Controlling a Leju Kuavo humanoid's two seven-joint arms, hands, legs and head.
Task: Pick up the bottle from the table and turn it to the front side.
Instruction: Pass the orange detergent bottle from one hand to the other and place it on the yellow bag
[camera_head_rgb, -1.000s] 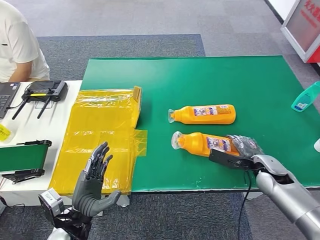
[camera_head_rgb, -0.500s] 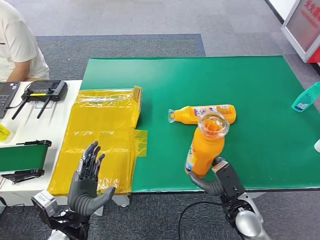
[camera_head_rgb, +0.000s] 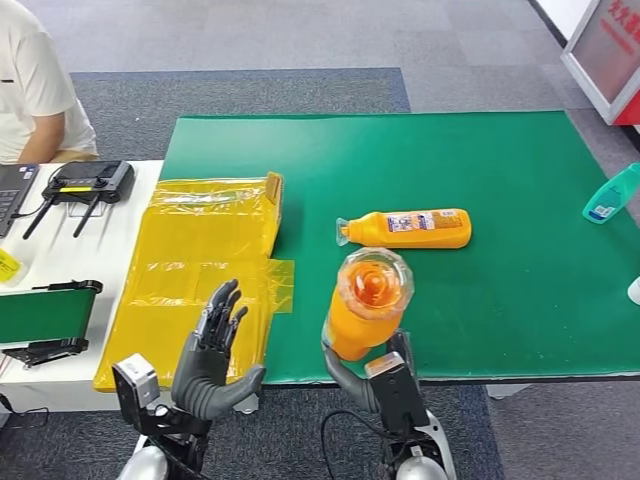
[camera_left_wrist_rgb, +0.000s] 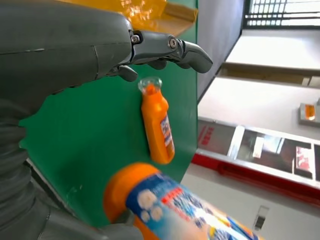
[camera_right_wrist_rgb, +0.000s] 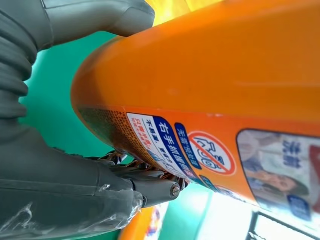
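My right hand (camera_head_rgb: 380, 383) grips an orange bottle (camera_head_rgb: 367, 305) from below, just off the front edge of the green table (camera_head_rgb: 528, 300). The bottle stands up with its clear cap toward the head camera. In the right wrist view the thumb (camera_right_wrist_rgb: 94, 20) and fingers (camera_right_wrist_rgb: 151, 187) wrap the bottle's (camera_right_wrist_rgb: 226, 75) labelled body. My left hand (camera_head_rgb: 213, 360) is open with fingers spread, raised left of the bottle and apart from it. A second orange bottle (camera_head_rgb: 407, 228) lies on its side on the table; in the left wrist view this lying bottle (camera_left_wrist_rgb: 156, 125) sits beyond my left hand's fingers (camera_left_wrist_rgb: 166, 47).
A piece of cardboard covered in yellow tape lies over the table's left end. A teal bottle (camera_head_rgb: 611, 193) lies at the right edge. On the white side table are a black controller (camera_head_rgb: 87, 183) and a small green conveyor (camera_head_rgb: 49, 315). A person (camera_head_rgb: 34, 90) sits at far left.
My right hand lifted the nearer orange bottle off the table, stood it upright and drew it left toward my body. My left hand moved slightly right.
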